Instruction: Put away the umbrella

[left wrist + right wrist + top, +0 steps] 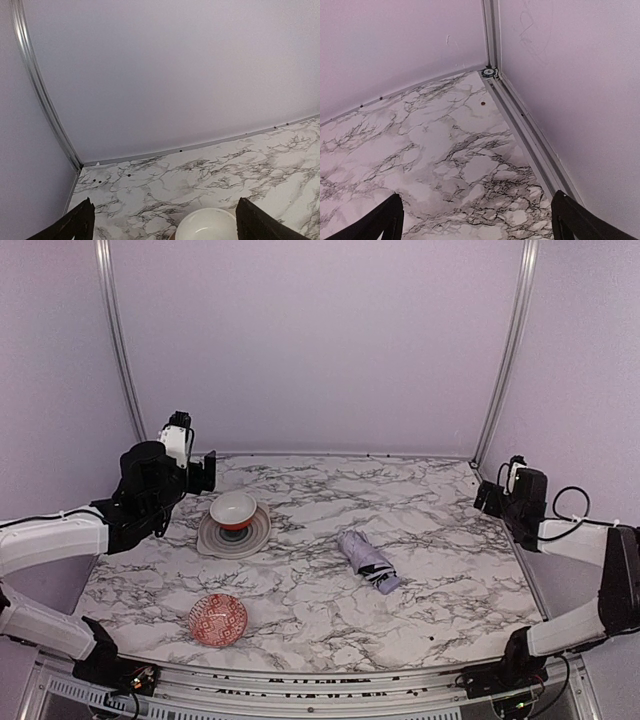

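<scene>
1. Umbrella [367, 560]: folded, lying flat on the desk [420, 500], just off centre toward 3 o'clock, nothing touching it.
2. Left gripper [205, 472]: spread wide, empty, at 10 o'clock above the white bowl [233, 508] on a grey plate [215, 537].
3. Right gripper [490, 497]: spread wide, empty, at the 2 o'clock edge.
4. Red bowl [218, 620]: 7 o'clock.
</scene>
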`<act>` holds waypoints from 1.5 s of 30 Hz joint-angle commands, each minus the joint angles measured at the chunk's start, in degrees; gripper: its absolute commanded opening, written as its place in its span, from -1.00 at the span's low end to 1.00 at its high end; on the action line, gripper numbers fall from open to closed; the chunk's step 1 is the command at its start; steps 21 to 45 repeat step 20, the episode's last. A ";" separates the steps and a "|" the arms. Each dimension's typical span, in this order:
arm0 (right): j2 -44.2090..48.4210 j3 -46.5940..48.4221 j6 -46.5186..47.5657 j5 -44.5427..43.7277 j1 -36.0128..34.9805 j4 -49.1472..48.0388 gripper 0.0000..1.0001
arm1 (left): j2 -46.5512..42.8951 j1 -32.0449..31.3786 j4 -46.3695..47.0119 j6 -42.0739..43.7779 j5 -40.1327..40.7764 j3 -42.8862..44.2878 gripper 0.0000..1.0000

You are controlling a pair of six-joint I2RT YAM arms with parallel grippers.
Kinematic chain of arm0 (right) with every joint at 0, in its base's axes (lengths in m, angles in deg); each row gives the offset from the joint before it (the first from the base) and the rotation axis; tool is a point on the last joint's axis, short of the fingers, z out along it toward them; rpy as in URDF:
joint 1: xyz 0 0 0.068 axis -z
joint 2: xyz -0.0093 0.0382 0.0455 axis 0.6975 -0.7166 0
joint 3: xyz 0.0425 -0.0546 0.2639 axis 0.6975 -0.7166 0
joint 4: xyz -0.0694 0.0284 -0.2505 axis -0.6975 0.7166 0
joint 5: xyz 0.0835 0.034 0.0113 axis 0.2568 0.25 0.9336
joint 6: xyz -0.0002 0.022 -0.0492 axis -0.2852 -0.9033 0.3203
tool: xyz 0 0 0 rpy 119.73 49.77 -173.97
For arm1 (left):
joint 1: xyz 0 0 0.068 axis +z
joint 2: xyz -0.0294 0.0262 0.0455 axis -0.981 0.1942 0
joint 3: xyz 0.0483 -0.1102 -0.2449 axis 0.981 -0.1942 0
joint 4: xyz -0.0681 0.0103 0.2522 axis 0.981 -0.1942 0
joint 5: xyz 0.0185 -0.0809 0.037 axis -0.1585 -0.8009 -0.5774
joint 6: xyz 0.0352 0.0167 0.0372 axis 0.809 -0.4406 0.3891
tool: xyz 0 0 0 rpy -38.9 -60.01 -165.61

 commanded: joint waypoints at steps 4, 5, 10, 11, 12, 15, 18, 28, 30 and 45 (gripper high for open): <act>1.00 -6.70 -1.13 -11.31 0.11 -16.23 0.99 | 4.40 7.25 6.50 -5.65 9.11 -3.49 0.98; 0.87 -7.27 -0.40 -11.77 0.13 -16.99 1.00 | 4.85 8.12 7.52 -6.03 9.30 -4.20 0.98; -1.27 -8.99 1.17 -13.03 0.13 -23.97 0.99 | 7.38 13.77 13.95 -7.73 10.66 -9.13 0.98; -1.93 -9.29 1.06 -13.18 0.13 -25.05 0.99 | 7.49 14.80 14.57 -7.89 10.78 -9.87 0.98; -2.57 -9.35 0.78 -13.47 0.12 -25.84 1.00 | 7.39 15.53 14.89 -7.97 11.02 -10.61 0.98; -4.43 -9.76 0.25 -13.54 0.13 -27.77 0.99 | 5.65 17.00 16.50 -9.03 11.63 -14.20 0.98; -6.13 -9.21 0.60 -12.65 0.13 -28.65 0.99 | 4.04 18.31 22.30 -9.18 11.61 -19.75 0.98; -6.40 -8.81 1.14 -11.89 0.13 -28.35 0.99 | 3.91 18.49 24.79 -8.08 11.10 -21.76 0.98; -6.40 -8.81 1.14 -11.89 0.13 -28.35 0.99 | 3.91 18.49 24.79 -8.08 11.10 -21.76 0.98; -6.40 -8.81 1.14 -11.89 0.13 -28.35 0.99 | 3.91 18.49 24.79 -8.08 11.10 -21.76 0.98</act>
